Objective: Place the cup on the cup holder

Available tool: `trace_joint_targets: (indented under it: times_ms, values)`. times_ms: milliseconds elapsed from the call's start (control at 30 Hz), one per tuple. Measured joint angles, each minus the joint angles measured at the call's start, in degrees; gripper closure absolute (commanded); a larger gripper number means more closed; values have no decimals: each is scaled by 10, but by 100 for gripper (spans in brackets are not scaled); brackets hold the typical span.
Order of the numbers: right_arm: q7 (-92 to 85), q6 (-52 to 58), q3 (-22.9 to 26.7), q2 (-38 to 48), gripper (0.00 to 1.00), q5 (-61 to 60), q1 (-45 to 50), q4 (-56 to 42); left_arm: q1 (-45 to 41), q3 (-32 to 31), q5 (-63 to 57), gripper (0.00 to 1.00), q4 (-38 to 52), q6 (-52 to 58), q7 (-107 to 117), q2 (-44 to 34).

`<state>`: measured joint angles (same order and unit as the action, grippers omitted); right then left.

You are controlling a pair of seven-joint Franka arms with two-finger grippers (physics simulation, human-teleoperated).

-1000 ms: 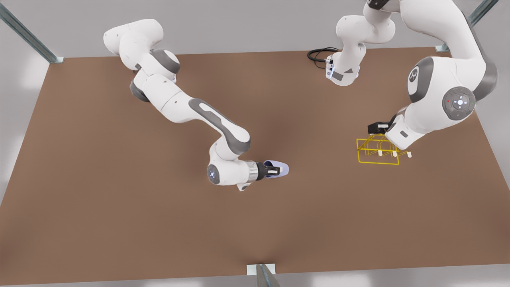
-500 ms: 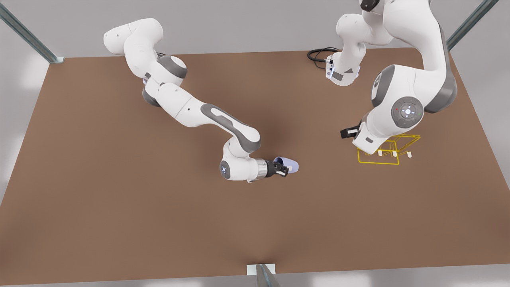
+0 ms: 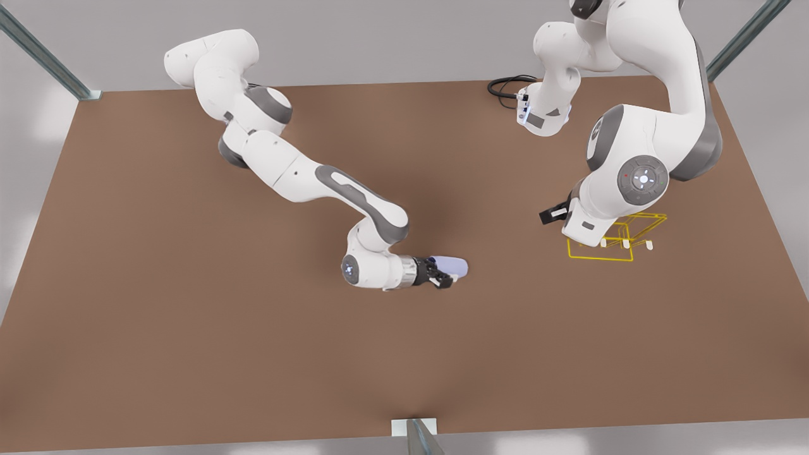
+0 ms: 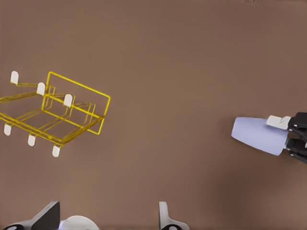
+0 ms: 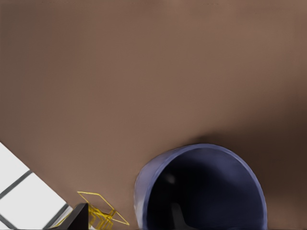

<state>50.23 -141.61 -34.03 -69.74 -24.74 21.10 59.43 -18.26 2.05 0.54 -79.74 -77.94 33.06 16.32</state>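
The lavender-blue cup point(image 3: 454, 266) lies on its side near the table's middle, mouth toward the wrist. My right gripper point(image 3: 444, 277) is shut on its rim. The right wrist view looks straight into the cup's dark mouth point(image 5: 204, 191), with the gripper point(image 5: 129, 218) at its rim. The yellow wire cup holder point(image 3: 600, 259) stands at the front view's right. My left gripper point(image 3: 551, 213) hovers just beside its left end, open and holding nothing. The left wrist view has the holder point(image 4: 67, 100), the cup point(image 4: 259, 135) and the right gripper point(image 4: 293, 136) farther off.
A black cable point(image 3: 505, 87) coils at the table's point(image 3: 189, 328) far edge by an arm base. Metal frame posts point(image 3: 44, 60) stand at the corners, and a bracket point(image 3: 414, 430) sits at the near edge. Bare brown table separates cup and holder.
The left arm swung from over the holder to its left end, then nearly stopped. The right gripper carried the cup toward the holder, then drew back slightly, turning it level.
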Motion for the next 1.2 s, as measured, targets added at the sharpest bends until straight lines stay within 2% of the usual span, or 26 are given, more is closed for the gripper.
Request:
trace_joint_targets:
  times_ms: [267, 367, 433, 467, 533, 567, 600, 667, 767, 1000, 1200]
  values:
    - [-11, 42, 38, 24, 4, 25, -30, 41, -50, 0, 5, 0, 0, -9, 47, 14]
    - [-19, 66, 50, 65, 3, 24, -55, 39, -85, -1, 16, 0, 0, -31, 89, 38]
    - [-25, 105, 92, 137, 3, 44, -98, 40, -107, -3, 34, 0, -1, -62, 134, 54]
    - [-31, 135, 129, 190, 3, 61, -118, 50, -110, -4, 41, 0, -4, -75, 156, 58]
    - [-62, 195, 238, 329, 3, 96, -147, 132, -114, -5, 50, 0, -10, -105, 203, 70]
    - [-83, 224, 272, 397, 3, 124, -165, 175, -118, -5, 54, 0, -11, -124, 230, 81]
    - [-103, 255, 289, 466, 3, 152, -189, 220, -122, -5, 57, 0, -17, -149, 261, 93]
    - [-142, 313, 312, 529, 0, 189, -219, 253, -132, -5, 61, 0, -41, -212, 334, 116]
    - [-195, 377, 321, 541, 0, 218, -220, 251, -132, -5, 63, 0, -48, -298, 457, 157]
    - [-289, 446, 320, 532, 0, 235, -217, 228, -120, -5, 74, 0, -58, -432, 708, 181]
    - [-344, 466, 320, 529, 0, 237, -221, 229, -138, -5, 71, 0, -153, -479, 844, 163]
